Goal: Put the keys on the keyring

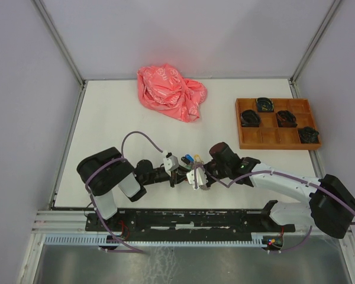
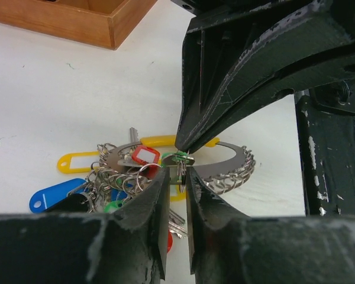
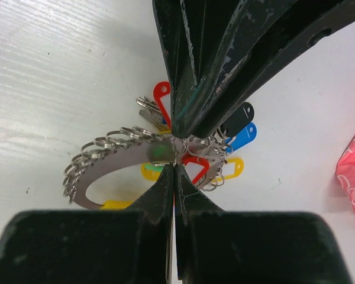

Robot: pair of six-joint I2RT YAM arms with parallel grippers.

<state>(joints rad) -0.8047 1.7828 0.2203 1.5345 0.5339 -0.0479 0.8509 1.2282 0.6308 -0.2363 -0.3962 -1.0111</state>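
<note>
Near the table's [image 1: 106,118] front edge, the right gripper [image 3: 174,167] is clenched at the rim of the flat metal keyring [image 3: 115,165], beside the green-tagged key [image 2: 180,157]; the red-tagged key [image 2: 145,155] lies against the ring. The left gripper [image 2: 177,174] faces it, jaws slightly parted, gripping nothing. It should pinch the key's small loop squarely while the right holds steady.

Keyring [image 3: 112,170] on table [image 1: 106,124], front centre; bag [image 1: 170,92] behind it; tray [image 1: 277,145] right rear.

Top cam looks down on whole table [image 1: 106,118] from behind; wrist cams sit close, opposed, sharing the keyring [image 3: 109,171].
</note>
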